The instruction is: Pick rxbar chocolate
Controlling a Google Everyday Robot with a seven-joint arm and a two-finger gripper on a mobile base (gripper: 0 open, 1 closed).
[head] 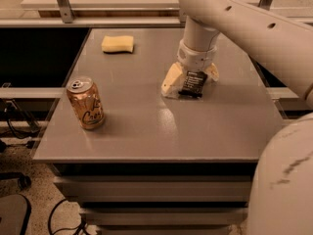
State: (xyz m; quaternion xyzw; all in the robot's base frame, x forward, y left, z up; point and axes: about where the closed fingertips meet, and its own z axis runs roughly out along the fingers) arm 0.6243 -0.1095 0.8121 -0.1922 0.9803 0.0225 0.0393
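The rxbar chocolate (192, 84) is a small black wrapper bar with white text, at the middle right of the grey table (146, 131). My gripper (191, 83) has come down on it from above. Its cream fingers (172, 80) stand on either side of the bar but do not yet touch it, with their tips at table level. The bar's lower end rests on or just above the tabletop.
A tan drink can (86, 103) stands upright near the front left. A yellow sponge (117, 43) lies at the back left. My white arm (244, 28) reaches in from the right. Dark gaps drop off beside the table on the left and right.
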